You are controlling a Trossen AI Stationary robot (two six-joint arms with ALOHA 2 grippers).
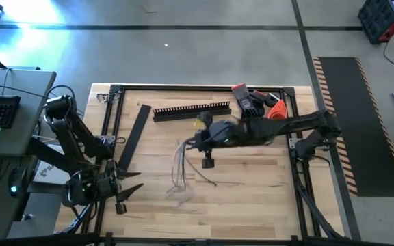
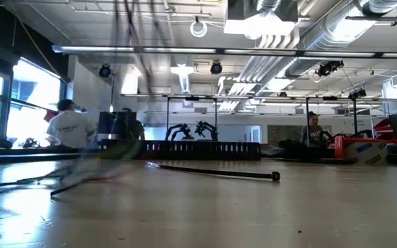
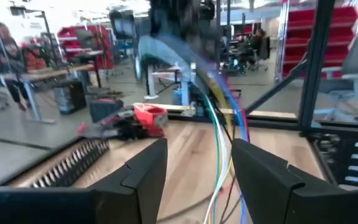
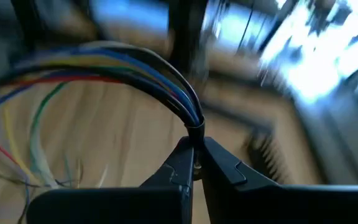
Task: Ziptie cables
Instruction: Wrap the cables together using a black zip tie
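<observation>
Cables (image 4: 166, 81) hang as one bundle from the right gripper (image 4: 194, 163), whose fingers are clamped on them, just in front of the black slotted duct (image 1: 192, 110); their loose ends trail on the table (image 1: 252, 198) farther from the duct. The left gripper (image 3: 197, 171), fingers apart, waits well away from the duct near the table's left front corner. A black zip tie (image 2: 212, 171) lies flat nearby.

Right gripper (image 1: 195, 141) is hanging over mid-table, pinching the cables (image 1: 180, 169) — they're trailing toward the near edge. Left gripper (image 1: 132, 186) is sitting at the left — slotted duct (image 1: 191, 111) lying behind.
</observation>
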